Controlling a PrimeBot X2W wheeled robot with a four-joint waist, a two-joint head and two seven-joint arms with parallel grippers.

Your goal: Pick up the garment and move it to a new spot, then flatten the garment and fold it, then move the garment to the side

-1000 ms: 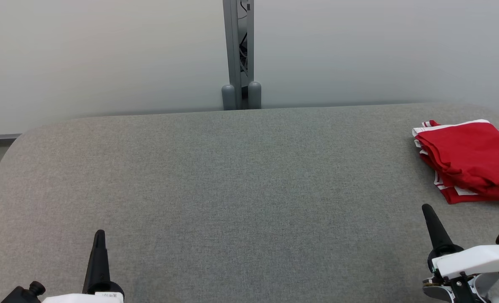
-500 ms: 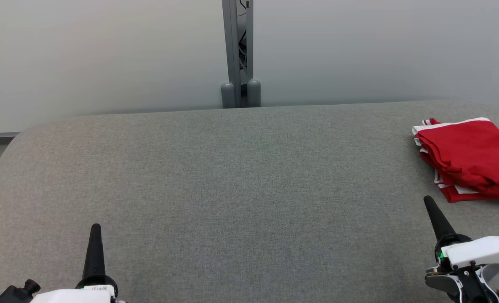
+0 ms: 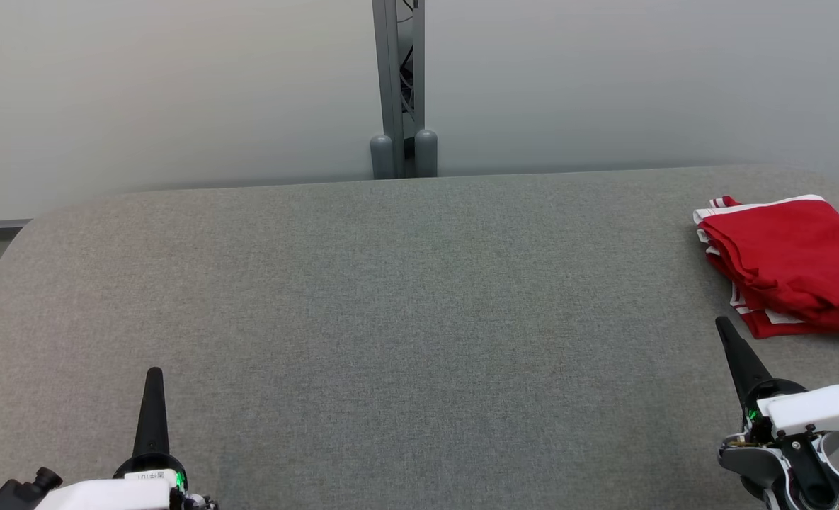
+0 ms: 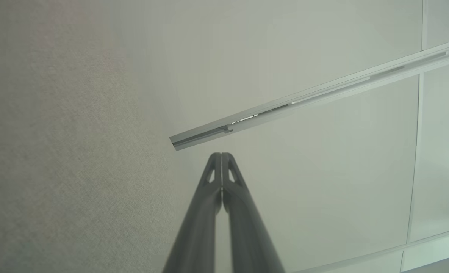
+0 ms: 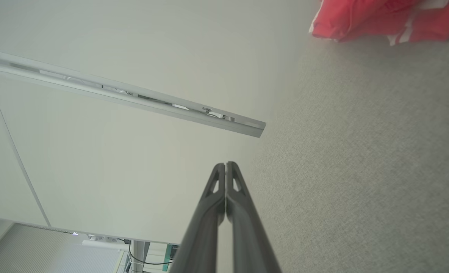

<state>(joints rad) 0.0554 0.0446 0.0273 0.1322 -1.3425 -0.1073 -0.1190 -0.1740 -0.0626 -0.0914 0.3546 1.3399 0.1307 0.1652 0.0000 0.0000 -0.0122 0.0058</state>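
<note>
Bench (image 3: pixel 405 319) of grey woven fabric across the head view, far corners rounded, pale wall panels (image 3: pixel 178 92) behind. Grey metal post (image 3: pixel 398 85) upright at the middle of the far edge, two rounded grey caps (image 3: pixel 381 156) at its foot.

Red garment (image 3: pixel 791 262) with white trim, folded into a loose stack, lying on the bench at the far right and partly cut off by the right edge of the view.

Left pincer (image 3: pixel 153 375) at the lower left, dark fingers pressed together into one slim point, aimed toward the far edge, holding nothing. Right pincer (image 3: pixel 725 327) at the lower right, fingers likewise together and empty, tip leaning slightly left, near the garment's closest corner but apart from it.

Left wrist view: left pincer (image 4: pixel 221 155) rising from the bottom edge, both fingers closed tip to tip, nothing between them. Grey bench fabric to the left, pale wall to the right, thin metal rail (image 4: pixel 315 94) crossing on a slant beyond the tips.

Right wrist view: right pincer (image 5: pixel 226 165) closed the same way, empty. Bench fabric to the right, wall to the left, metal rail (image 5: pixel 133 98) slanting across. Garment (image 5: pixel 376 17) at the top right corner, resting on the fabric well beyond the tips, red with white bands.
</note>
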